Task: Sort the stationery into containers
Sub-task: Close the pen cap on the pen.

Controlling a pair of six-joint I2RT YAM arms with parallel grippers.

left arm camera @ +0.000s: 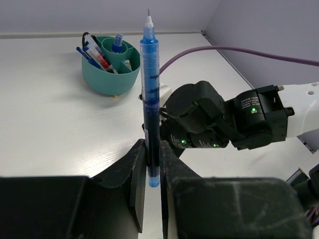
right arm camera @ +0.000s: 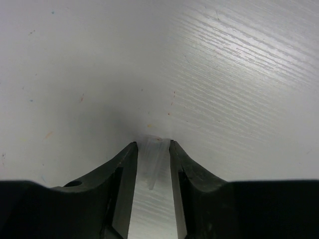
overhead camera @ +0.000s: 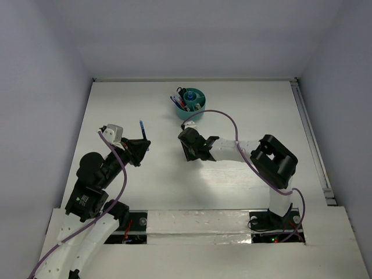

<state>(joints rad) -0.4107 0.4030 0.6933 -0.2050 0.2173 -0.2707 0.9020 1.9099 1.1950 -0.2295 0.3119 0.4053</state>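
Observation:
My left gripper [left arm camera: 152,164] is shut on the lower end of a blue pen [left arm camera: 149,99], which stands upright with its bare tip up; from above, this pen [overhead camera: 142,129] shows left of centre. The teal cup [left arm camera: 110,82] stands at the back, with several pens and a blue bit in its compartments. The same cup [overhead camera: 190,103] is near the table's far middle. My right gripper [right arm camera: 152,149] points down at the table, its fingers part open on both sides of a small clear cap [right arm camera: 153,159]. That gripper [overhead camera: 189,152] is a little in front of the cup.
A purple cable [overhead camera: 229,119] loops from the right arm past the cup's right side. The right arm's black body [left arm camera: 209,122] sits close to the right of the held pen. A rail [overhead camera: 311,139] runs along the table's right edge.

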